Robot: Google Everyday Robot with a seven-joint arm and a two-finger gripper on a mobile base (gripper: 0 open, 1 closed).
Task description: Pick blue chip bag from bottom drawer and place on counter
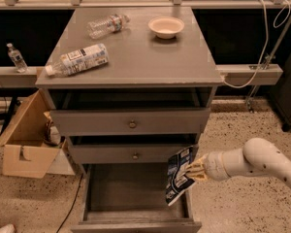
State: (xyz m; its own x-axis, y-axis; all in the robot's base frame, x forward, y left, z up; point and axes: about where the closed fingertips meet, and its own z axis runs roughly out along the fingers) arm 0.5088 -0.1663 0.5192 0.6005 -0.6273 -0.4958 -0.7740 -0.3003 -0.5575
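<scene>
The blue chip bag, navy with white patches, hangs upright at the right side of the open bottom drawer, lifted above its grey floor and reaching up to the middle drawer's front. My gripper comes in from the right on a white arm and is shut on the bag's right edge. The counter is the grey cabinet top above, well over the gripper.
On the counter lie two clear bottles and a cream bowl. The two upper drawers stand slightly pulled out. A cardboard box sits left of the cabinet. A white cable hangs at the right.
</scene>
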